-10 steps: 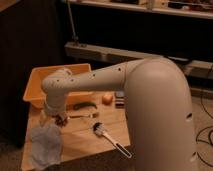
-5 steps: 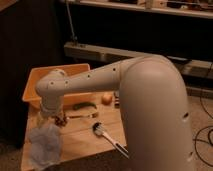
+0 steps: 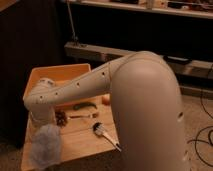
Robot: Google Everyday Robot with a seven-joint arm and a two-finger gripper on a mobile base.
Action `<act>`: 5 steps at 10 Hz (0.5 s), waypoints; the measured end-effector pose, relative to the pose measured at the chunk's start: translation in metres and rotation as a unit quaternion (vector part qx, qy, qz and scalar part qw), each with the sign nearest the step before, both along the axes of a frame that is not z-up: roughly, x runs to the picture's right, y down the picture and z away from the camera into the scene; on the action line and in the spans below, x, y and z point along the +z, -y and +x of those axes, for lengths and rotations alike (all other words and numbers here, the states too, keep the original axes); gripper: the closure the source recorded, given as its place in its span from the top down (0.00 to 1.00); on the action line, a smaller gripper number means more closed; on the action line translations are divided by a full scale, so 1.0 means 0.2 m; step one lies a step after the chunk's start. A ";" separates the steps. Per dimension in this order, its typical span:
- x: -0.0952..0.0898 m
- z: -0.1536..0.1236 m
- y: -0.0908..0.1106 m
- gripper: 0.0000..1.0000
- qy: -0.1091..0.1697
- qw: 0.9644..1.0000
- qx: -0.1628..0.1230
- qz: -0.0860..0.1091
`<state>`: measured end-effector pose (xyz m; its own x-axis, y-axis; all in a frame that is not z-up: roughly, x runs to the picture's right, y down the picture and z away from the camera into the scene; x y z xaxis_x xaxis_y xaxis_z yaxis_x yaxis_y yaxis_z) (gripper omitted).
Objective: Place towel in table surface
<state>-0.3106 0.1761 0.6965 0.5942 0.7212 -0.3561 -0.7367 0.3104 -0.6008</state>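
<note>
One towel [image 3: 46, 146] is bunched over the near left corner of the table surface [image 3: 80, 145], reaching its left edge. Bare planks lie open to its right, up to one brush [image 3: 106, 136]. One yellow bin [image 3: 62, 74] fills the far left. The gripper [image 3: 45, 124] hangs just above the towel, and whether it is wide or gripping cannot be told.

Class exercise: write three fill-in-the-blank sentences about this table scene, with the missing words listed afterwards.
1. The claw, at the arm's end, hangs directly above the pale grey-blue ____.
2. The plastic bin at the far end of the table surface is coloured ____.
3. A white-handled ____ lies on the wooden planks.
Missing words: towel; yellow; brush.
</note>
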 end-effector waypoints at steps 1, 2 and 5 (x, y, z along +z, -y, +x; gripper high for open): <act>0.04 -0.01 0.01 0.65 0.005 1.000 -0.009 0.001; 0.09 -0.04 -0.02 0.65 0.013 1.000 -0.020 -0.006; 0.17 -0.10 -0.10 0.65 0.032 0.998 -0.040 -0.028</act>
<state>-0.3302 0.1970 0.7303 0.6723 0.6501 -0.3541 -0.6701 0.3312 -0.6642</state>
